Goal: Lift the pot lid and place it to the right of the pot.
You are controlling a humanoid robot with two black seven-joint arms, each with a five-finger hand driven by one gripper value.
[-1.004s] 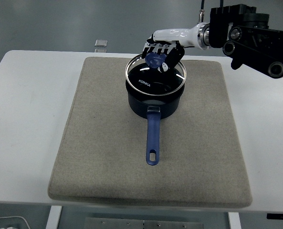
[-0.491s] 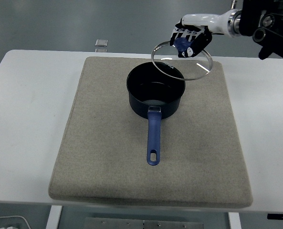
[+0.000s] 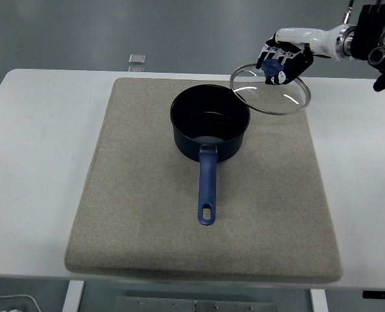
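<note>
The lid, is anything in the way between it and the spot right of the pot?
Nothing visible. The right hand holds the lid above bare mat right of the pot.

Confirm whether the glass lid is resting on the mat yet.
No, the right hand holds the glass lid tilted in the air above the mat.

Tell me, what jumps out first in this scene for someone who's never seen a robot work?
Probably the right hand at the upper right, holding a glass lid by its blue knob, tilted in the air beside the pot. Next, the open dark blue pot in the middle of a beige mat, its long handle pointing toward the table's near edge.
</note>
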